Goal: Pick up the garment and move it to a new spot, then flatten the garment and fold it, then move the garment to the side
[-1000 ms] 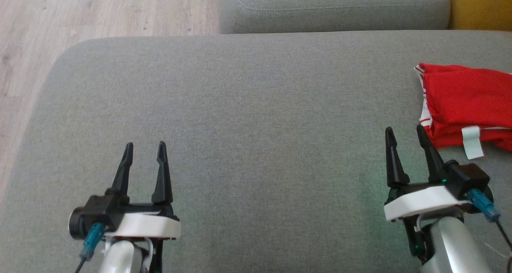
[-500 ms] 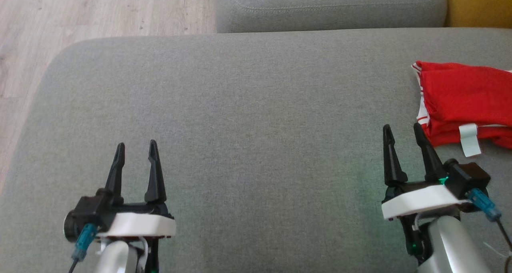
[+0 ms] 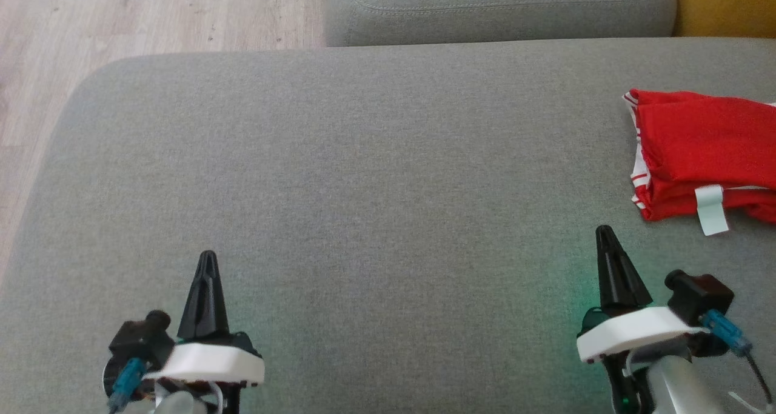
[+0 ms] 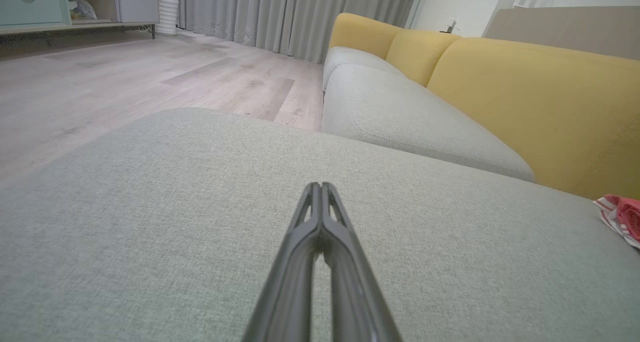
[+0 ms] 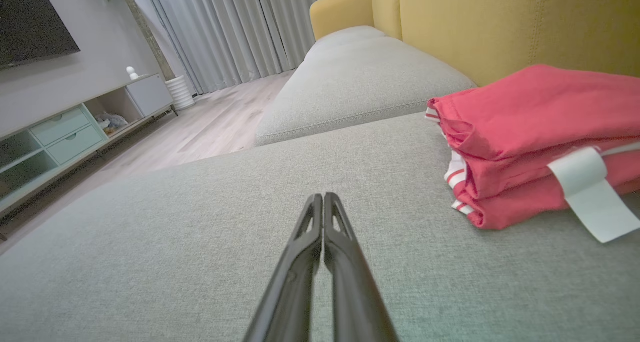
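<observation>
Jaws on both arms are now pressed together; half a second back they stood apart. Lower left: I see the left gripper [image 3: 207, 256] closed on nothing over the grey cushion [image 3: 388, 177]. Lower right: right gripper [image 3: 603, 231] likewise closed and empty. Right edge: red garment [image 3: 703, 141] lies folded on the cushion, near that gripper, not touching.

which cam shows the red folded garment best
Right wrist view: the folded red garment lies close and large, layers, striped trim and white tag clear. Head view shows it from above, cut by the frame edge; left wrist view catches a small corner.
</observation>
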